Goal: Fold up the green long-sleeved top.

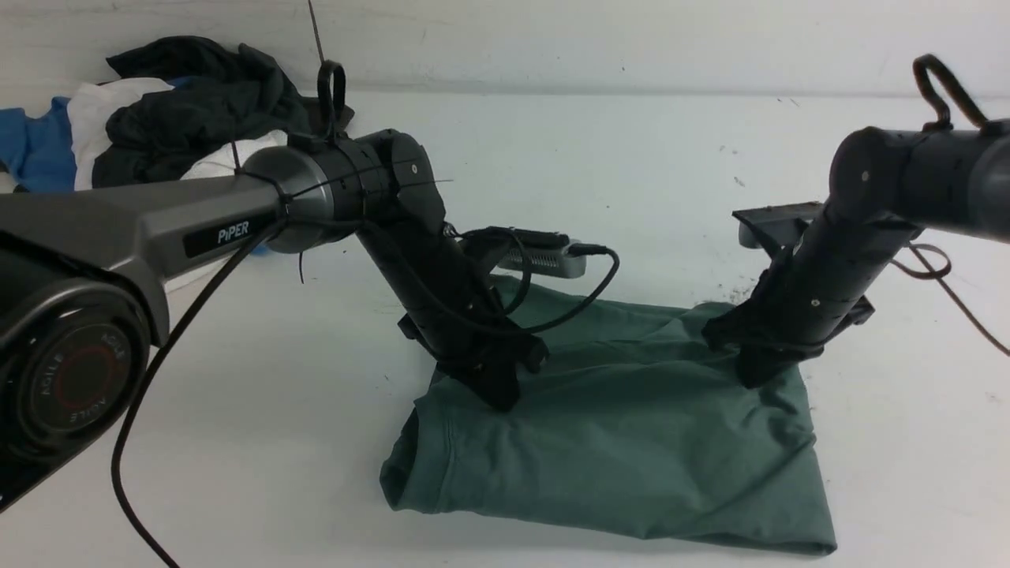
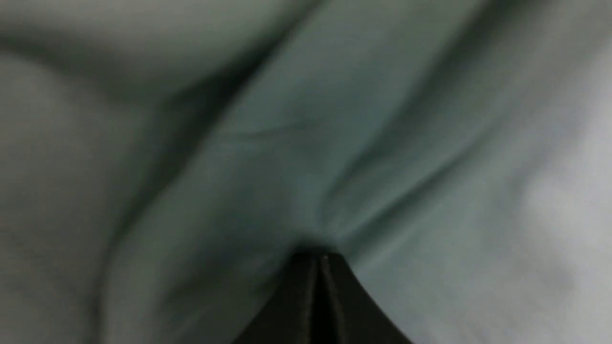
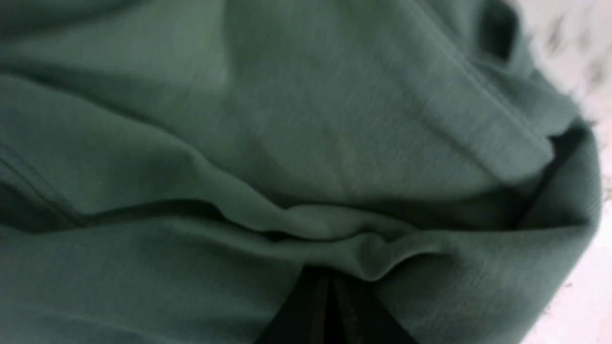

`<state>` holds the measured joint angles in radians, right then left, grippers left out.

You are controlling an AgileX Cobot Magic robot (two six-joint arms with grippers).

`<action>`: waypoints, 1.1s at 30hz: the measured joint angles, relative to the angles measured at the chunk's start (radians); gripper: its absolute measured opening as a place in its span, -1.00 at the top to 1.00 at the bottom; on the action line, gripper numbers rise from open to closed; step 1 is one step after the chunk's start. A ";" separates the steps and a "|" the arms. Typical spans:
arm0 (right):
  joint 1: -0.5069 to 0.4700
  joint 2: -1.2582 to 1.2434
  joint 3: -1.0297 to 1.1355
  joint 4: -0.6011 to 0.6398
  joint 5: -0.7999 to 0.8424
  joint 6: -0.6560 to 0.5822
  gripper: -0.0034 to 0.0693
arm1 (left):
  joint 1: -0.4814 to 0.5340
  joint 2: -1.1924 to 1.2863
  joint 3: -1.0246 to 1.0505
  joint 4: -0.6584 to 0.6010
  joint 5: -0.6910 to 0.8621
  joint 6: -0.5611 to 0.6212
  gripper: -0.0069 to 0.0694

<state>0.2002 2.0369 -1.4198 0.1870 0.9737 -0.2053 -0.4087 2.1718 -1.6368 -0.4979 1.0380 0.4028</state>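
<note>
The green long-sleeved top point(image 1: 631, 442) lies folded into a rough rectangle near the table's point(image 1: 260, 394) front edge. On it, the left gripper point(image 1: 501, 394) and right gripper point(image 1: 757, 371) press down, jaws closed and empty. A clothes pile point(image 1: 166, 110) fills the far left corner.

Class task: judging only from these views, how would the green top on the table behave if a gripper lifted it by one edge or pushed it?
The green top would probably droop: it lies in soft folds and creases. Pushed, it would likely bunch rather than slide whole; cloth already wrinkles around the shut left gripper and right gripper. It looks light and not fragile.
</note>
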 joint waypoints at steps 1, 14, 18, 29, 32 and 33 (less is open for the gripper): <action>0.000 0.000 0.000 0.001 -0.006 0.007 0.94 | 0.002 0.000 0.000 0.006 -0.008 -0.016 0.83; 0.000 0.038 -0.112 0.055 -0.067 -0.046 0.94 | 0.053 -0.030 0.006 0.079 -0.019 -0.096 0.83; -0.001 -0.048 -0.146 0.016 0.050 -0.042 0.94 | 0.083 -0.148 0.009 0.113 -0.008 -0.112 0.83; -0.049 -0.502 -0.148 -0.068 0.199 0.063 0.94 | 0.166 -0.602 0.083 0.197 0.081 -0.161 0.83; -0.049 -0.675 -0.147 -0.064 0.198 0.079 0.94 | 0.213 -0.794 0.205 0.207 0.060 -0.164 0.83; -0.049 -0.706 -0.144 -0.064 0.190 0.084 0.94 | 0.222 -0.831 0.232 0.207 0.054 -0.164 0.83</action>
<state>0.1511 1.3307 -1.5640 0.1232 1.1633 -0.1218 -0.1863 1.3412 -1.4046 -0.2912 1.0923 0.2390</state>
